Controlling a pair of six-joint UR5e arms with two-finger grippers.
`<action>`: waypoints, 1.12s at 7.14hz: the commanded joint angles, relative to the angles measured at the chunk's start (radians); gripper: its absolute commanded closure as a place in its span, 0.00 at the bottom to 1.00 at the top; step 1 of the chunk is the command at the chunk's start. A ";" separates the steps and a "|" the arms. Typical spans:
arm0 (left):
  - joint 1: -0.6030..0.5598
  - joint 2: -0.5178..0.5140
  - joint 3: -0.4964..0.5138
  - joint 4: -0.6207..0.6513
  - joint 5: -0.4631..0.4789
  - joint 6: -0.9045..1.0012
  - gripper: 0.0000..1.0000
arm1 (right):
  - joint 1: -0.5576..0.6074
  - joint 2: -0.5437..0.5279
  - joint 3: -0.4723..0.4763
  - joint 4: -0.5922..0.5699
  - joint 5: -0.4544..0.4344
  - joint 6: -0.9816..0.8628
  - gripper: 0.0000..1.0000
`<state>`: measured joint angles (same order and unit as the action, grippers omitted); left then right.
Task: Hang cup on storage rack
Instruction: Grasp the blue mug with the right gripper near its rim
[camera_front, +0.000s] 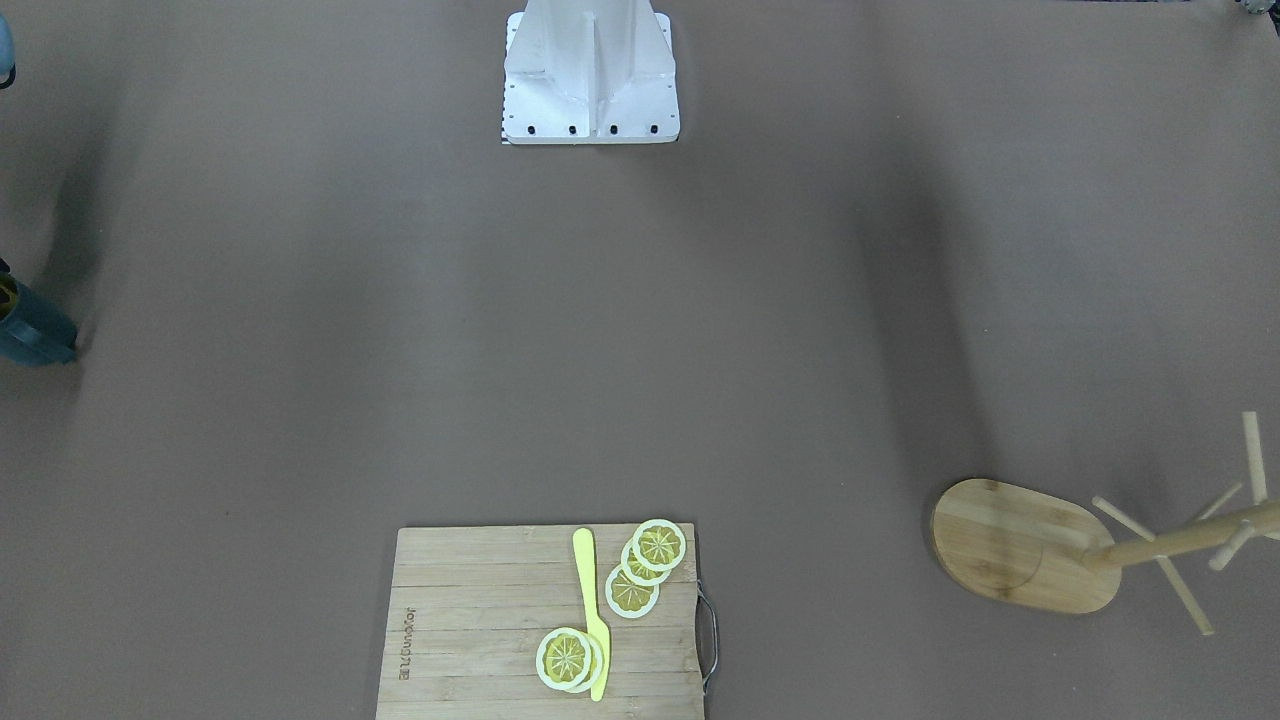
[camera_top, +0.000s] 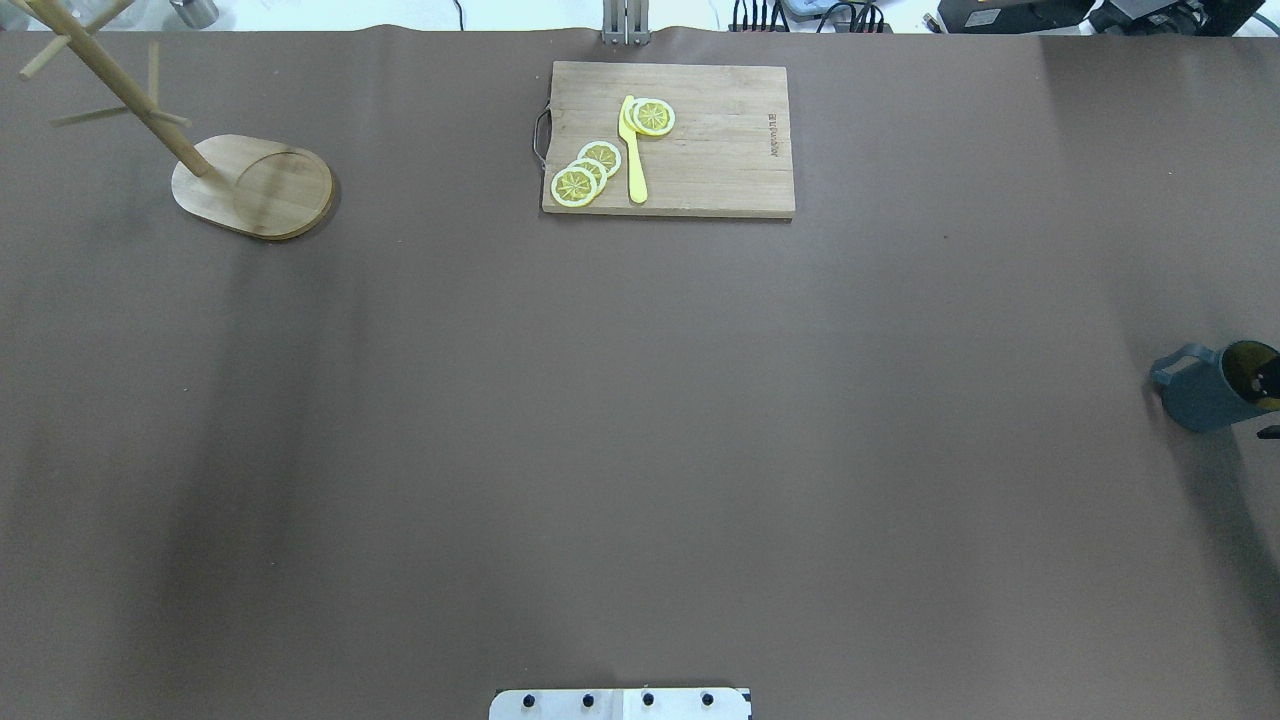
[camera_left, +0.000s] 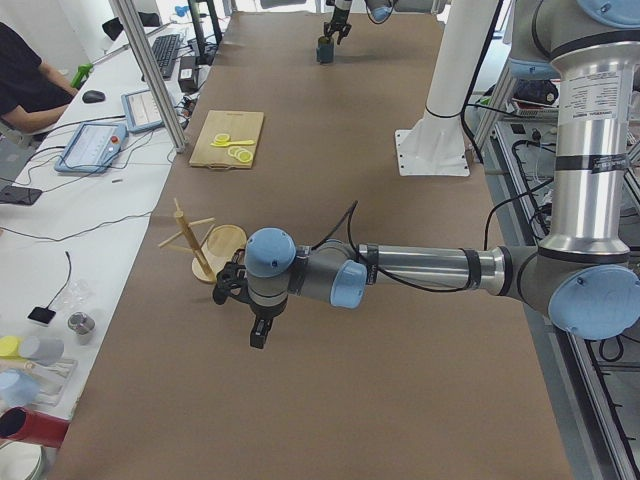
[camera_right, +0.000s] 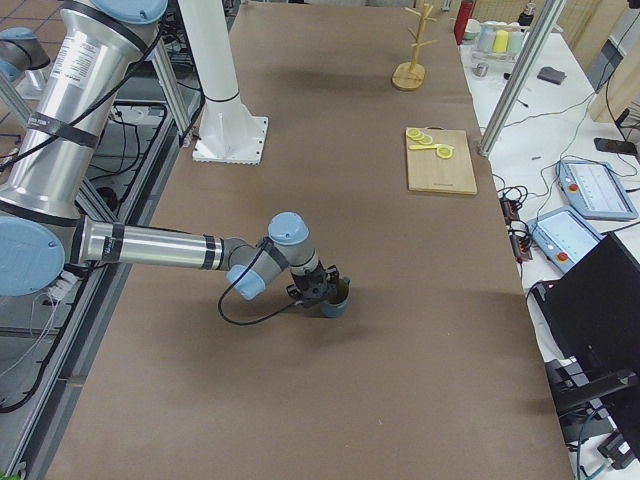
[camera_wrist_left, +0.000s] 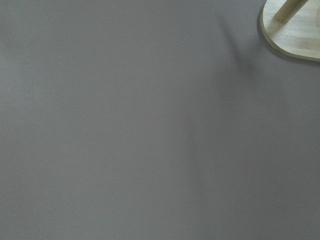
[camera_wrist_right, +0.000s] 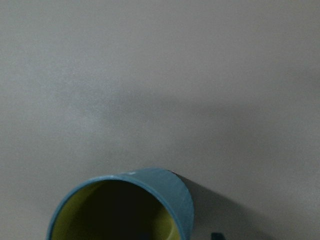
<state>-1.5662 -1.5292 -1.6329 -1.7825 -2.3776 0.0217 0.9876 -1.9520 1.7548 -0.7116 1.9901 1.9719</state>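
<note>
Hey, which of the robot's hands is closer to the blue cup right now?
Right. The right hand is right at the cup, at its rim. The left hand hangs at the table's other end, beside the storage rack.

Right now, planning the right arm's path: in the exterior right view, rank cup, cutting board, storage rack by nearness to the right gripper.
1. cup, at the right gripper.
2. cutting board, midway, operators' side.
3. storage rack, far end.

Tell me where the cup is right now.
The cup sits on the table at the far right edge of the overhead view, on the robot's right, with the right gripper at it, far from the storage rack.
</note>
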 joint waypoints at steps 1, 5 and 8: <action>0.000 0.000 0.004 0.000 0.000 0.000 0.02 | -0.017 0.004 0.034 0.009 -0.008 0.044 1.00; 0.000 0.003 0.015 0.002 0.000 0.000 0.02 | 0.219 0.105 0.268 -0.374 0.104 -0.325 1.00; 0.002 0.007 0.005 0.000 0.001 -0.003 0.02 | 0.177 0.502 0.393 -1.003 0.110 -0.809 1.00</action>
<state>-1.5659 -1.5215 -1.6231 -1.7820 -2.3774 0.0191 1.1967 -1.6304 2.1123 -1.4533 2.0984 1.3551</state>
